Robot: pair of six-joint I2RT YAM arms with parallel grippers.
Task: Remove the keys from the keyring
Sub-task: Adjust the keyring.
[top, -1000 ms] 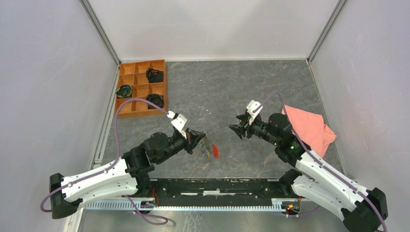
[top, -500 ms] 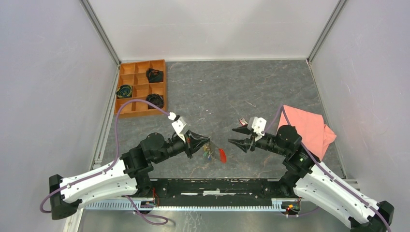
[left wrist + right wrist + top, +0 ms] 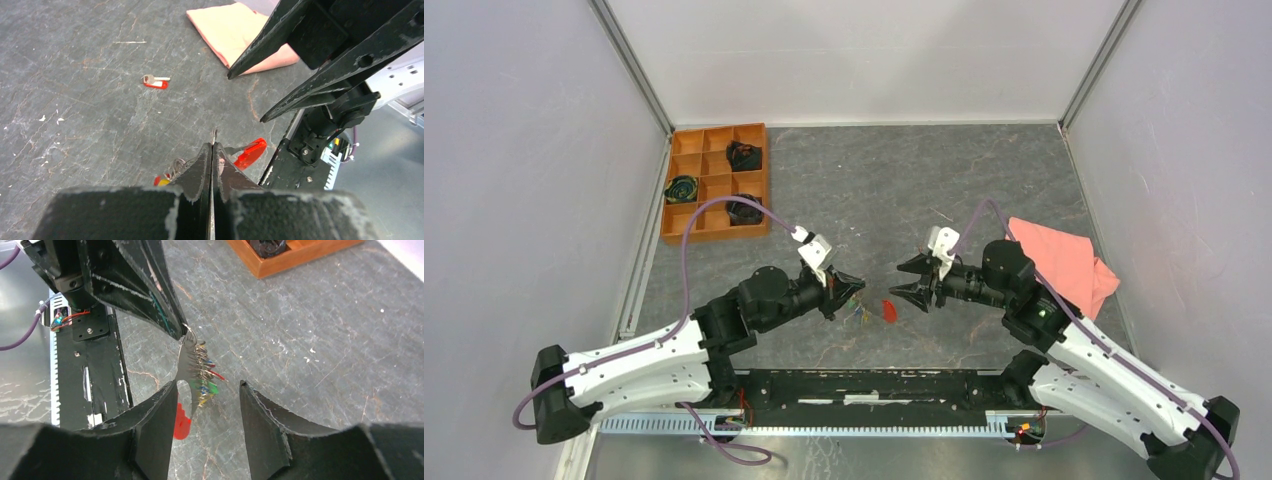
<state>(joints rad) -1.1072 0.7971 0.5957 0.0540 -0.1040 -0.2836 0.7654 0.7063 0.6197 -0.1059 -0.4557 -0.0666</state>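
Note:
My left gripper [image 3: 851, 285] is shut on the keyring [image 3: 189, 357] and holds it above the table. The thin metal ring pokes out of the shut jaws in the left wrist view [image 3: 214, 135]. Several keys [image 3: 205, 385] with green, blue, yellow and red heads hang in a bunch from the ring. The red strap [image 3: 889, 310] dangles beside them and also shows in the left wrist view [image 3: 250, 152]. My right gripper [image 3: 207, 386] is open and faces the left one, its fingertips level with the hanging keys and not touching them. One loose red-headed key [image 3: 155, 82] lies on the table.
An orange wooden tray [image 3: 714, 182] with dark coiled items stands at the back left. A pink cloth [image 3: 1069, 265] lies at the right, behind my right arm. A thin sliver [image 3: 940, 214] lies on the grey mat. The black base rail [image 3: 874, 388] runs along the near edge.
My left gripper has carried the keyring slightly right. My right gripper has swung in, stayed open, and now faces the hanging keys at close range.

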